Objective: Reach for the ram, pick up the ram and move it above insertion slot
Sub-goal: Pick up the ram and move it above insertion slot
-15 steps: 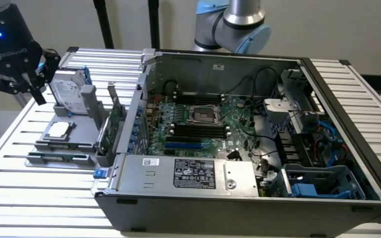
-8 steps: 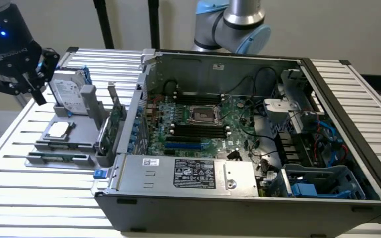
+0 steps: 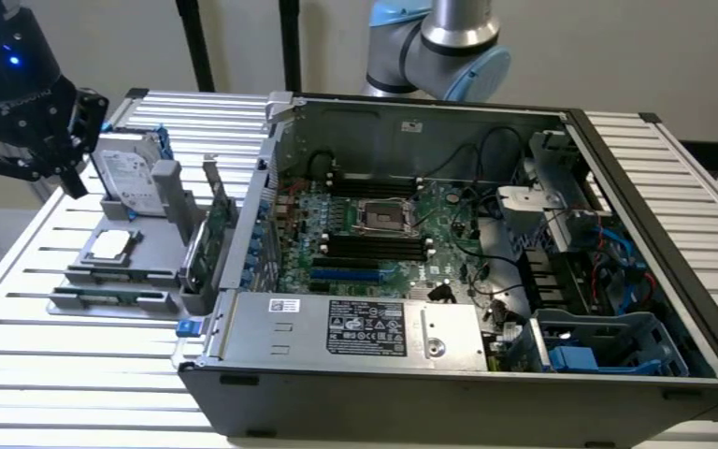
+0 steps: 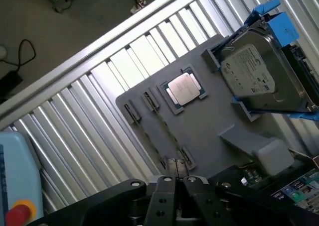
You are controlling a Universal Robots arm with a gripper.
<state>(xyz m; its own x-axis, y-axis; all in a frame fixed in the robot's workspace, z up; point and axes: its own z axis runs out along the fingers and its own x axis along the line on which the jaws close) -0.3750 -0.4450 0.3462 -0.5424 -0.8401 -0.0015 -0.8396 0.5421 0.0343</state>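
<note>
Step in hand: reach, early phase (nothing grasped yet). The gripper (image 4: 177, 180) is seen with its fingers pressed together and nothing between them. In the exterior view it hangs at the upper left of the frame, over the far end of the grey fixture tray (image 3: 63, 305), nearest the hard drive (image 3: 128, 173) in its blue frame.

The ram (image 3: 109, 297) is seated on edge in a low holder at the near end of that tray, at left-centre of the exterior frame. It lies just in front of the CPU (image 3: 109, 245) and left of the upright expansion card (image 3: 216, 234). In the wrist view it is seen edge-on as a thin line between small clips. Gripper and ram are well apart, with no contact.

The open computer case (image 3: 459, 402) sits at centre and right of the exterior frame. The black memory slots (image 3: 378, 247) on the motherboard (image 3: 440, 210) look unfilled (as far as can be told), so pick and move are judged not done.

For a grasp, the jaws would need to be opened enough for the thin board. The tool would need to be lined up along the stick's long edge and lowered clear of the CPU and card. A straight lift out of the clips is judged necessary, since a tilted pull could bind the board.
</note>
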